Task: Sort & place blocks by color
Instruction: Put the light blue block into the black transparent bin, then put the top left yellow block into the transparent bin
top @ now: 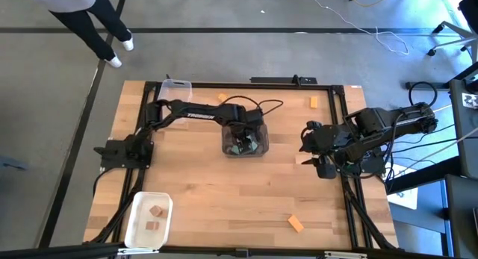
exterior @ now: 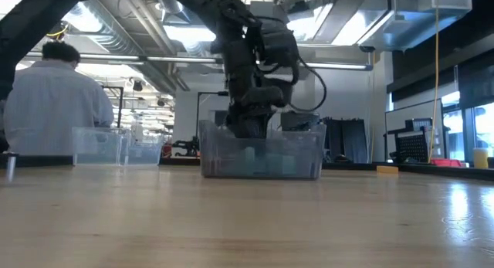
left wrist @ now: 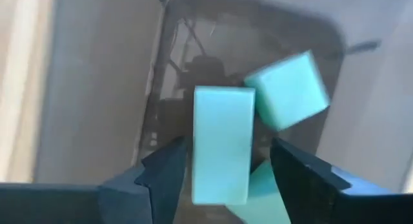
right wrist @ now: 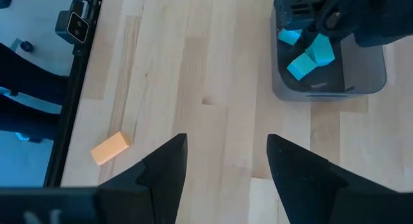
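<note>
Where the wood table (top: 224, 184) meets grey floor, left gripper (left wrist: 222, 179) wide over teal blocks (left wrist: 222, 143), right gripper (right wrist: 226, 159) open.

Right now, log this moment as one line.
left gripper: open over teal blocks in clear bin | right gripper: open, waiting | orange block: unsorted

A pale wooden table (top: 224, 184) fills the middle of the floor, edged by a black metal frame (top: 149, 91). A clear bin (top: 258, 147) sits near the table's centre. A second clear bin (top: 175, 87) stands at the far left corner. A white bin (top: 138, 214) rests at the near left corner. White cables (top: 388, 39) trail over the grey floor beyond the table's far right corner. A person (top: 89, 16) in dark trousers and white shoes stands off the far left corner, and in the low view a person in a pale shirt (exterior: 54, 106) sits with their back turned.
</note>
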Robot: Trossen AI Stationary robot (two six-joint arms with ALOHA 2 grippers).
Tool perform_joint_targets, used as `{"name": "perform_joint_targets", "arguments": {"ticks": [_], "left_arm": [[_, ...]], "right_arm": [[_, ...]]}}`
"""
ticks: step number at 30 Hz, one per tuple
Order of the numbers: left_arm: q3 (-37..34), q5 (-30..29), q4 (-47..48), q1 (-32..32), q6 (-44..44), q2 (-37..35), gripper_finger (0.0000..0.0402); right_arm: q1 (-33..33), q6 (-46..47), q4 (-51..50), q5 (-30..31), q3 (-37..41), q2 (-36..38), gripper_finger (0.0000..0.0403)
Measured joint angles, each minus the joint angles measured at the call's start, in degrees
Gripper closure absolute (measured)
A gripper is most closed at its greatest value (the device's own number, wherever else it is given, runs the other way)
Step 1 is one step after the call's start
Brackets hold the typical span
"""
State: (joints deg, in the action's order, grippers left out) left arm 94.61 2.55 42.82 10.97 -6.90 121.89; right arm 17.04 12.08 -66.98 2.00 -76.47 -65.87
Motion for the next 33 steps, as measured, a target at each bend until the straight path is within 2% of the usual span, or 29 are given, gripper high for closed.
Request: {"name": "perform_joint_targets", "arguments": {"ticks": [5, 7, 10, 13, 17, 24, 28, 33], "left_arm": [[5.27, -0.3, 3.61, -0.32, 0.06, -0.87, 0.0177], [8.69, -0.93, 8.05, -0.32, 0.07, -1.25, 0.0176], [14.35, -6.0, 12.4, -0.32, -0.09, -1.41, 0.0177], [20.32, -9.21, 20.61, 1.09, -4.36, -1.41, 0.0179], [24.78, -9.42, 29.05, 5.19, -11.53, -1.6, 0.0177], [24.17, -9.42, 32.79, 14.67, -15.06, -1.45, 0.0176], [22.49, -8.99, 30.62, 20.04, -15.06, -1.43, 0.0176], [18.32, -3.49, 23.92, 25.62, -14.44, -1.41, 0.0176]], "right_arm": [[0.02, 3.1, -0.38, -0.02, 0.0, 0.0, 0.0191], [0.02, 4.37, -0.43, -0.02, -0.02, 0.01, 0.0191], [0.02, 5.91, -0.46, -0.01, -0.02, 0.0, 0.0191], [0.02, 7.61, -0.46, 0.58, -0.02, 0.0, 0.0191], [0.01, 8.77, -0.47, 1.41, -0.02, 0.02, 0.0191], [0.02, 8.69, -0.46, 1.42, 0.0, 0.02, 0.0191], [0.01, 8.72, 0.07, 1.46, -0.02, 0.01, 0.0191], [0.02, 8.68, 1.69, 2.34, -0.02, 0.0, 0.0191]]}}
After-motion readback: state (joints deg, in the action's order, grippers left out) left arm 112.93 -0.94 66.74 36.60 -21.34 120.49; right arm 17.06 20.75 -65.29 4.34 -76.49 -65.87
